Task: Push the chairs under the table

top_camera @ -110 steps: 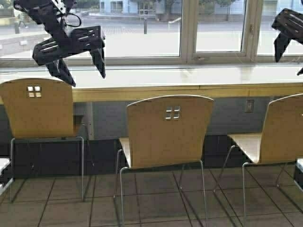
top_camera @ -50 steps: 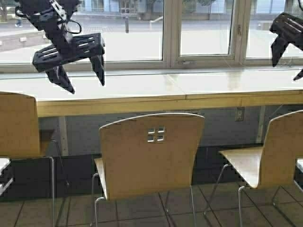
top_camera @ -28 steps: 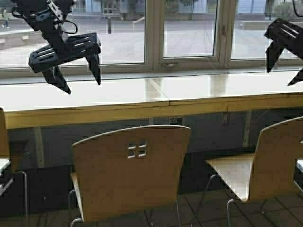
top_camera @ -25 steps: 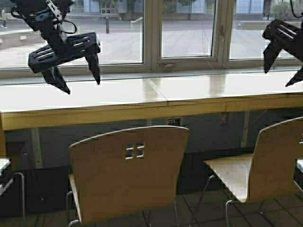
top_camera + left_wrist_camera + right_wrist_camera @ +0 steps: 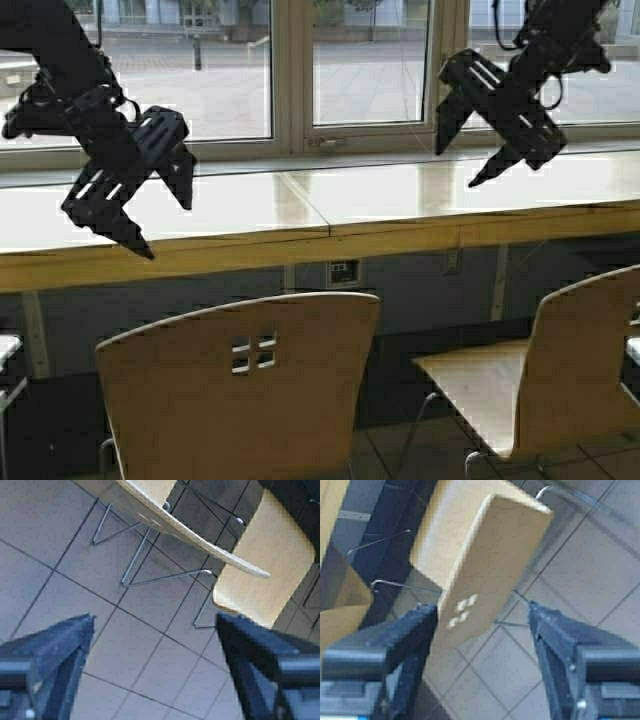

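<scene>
Two chairs show in the high view, and neither is under the table (image 5: 300, 225) yet: the near chair (image 5: 240, 395) stands with its pierced back toward the robot, its seat hidden behind that back, and the second chair (image 5: 560, 370), off to the right and turned partly sideways, has its whole seat out in front of the counter. By the look of it the pushing is not begun, and both chairs are left to do.

Both arms are raised well above the chair backs, in front of the window (image 5: 350, 70). The left gripper (image 5: 150, 215) hangs over the counter's front edge, above and left of the near chair, fingers pointing down and spread wide with nothing between them. The right gripper (image 5: 460, 150) is higher, over the counter to the right of the near chair, its fingers likewise apart and empty. Neither touches a chair. The wrist views look down past spread fingers onto chair and tiled floor (image 5: 75, 605).
</scene>
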### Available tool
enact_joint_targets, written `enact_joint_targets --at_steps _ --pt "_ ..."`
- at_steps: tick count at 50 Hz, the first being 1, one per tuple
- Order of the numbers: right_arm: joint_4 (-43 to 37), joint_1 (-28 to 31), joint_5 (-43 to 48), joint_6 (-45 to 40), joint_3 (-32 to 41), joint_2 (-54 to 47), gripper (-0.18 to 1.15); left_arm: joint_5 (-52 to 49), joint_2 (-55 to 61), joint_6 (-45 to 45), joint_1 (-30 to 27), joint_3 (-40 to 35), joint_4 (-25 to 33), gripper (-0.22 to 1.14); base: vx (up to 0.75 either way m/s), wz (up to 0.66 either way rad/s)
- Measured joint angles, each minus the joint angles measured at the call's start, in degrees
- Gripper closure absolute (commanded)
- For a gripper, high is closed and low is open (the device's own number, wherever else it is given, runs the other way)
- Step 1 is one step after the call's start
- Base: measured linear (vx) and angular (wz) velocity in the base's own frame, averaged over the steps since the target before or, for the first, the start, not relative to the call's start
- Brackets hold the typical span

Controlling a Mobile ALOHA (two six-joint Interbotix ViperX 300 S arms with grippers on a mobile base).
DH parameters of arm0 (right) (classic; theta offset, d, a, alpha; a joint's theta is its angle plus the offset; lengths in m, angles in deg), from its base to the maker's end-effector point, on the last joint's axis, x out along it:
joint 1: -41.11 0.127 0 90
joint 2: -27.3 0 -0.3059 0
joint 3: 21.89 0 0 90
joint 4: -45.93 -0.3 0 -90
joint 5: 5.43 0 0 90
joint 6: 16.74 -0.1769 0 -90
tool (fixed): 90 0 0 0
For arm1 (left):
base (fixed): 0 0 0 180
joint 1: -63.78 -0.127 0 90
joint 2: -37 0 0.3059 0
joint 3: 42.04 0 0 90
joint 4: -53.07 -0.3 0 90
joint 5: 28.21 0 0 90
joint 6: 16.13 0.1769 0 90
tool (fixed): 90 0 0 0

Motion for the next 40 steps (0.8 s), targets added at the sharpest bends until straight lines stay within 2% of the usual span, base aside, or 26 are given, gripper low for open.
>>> enact_joint_targets --at_steps 8,18,40 --pt "-9.2 3.1 1.9 -0.1 3.3 -6.5 0.06 1.4 4.5 -4.2 2.9 -1.1 5.4 -0.10 0.16 0.06" --pt "-18.6 4.3 2.5 0.0 6.4 -13.5 0.06 1.8 10.6 -6.7 3.5 -2.3 10.5 -0.10 0.15 0.08" --pt "-24.1 8.3 0.4 0.0 16.6 -28.5 0.06 3.2 20.8 -6.8 3.7 -4.2 20.4 -0.10 0.11 0.07"
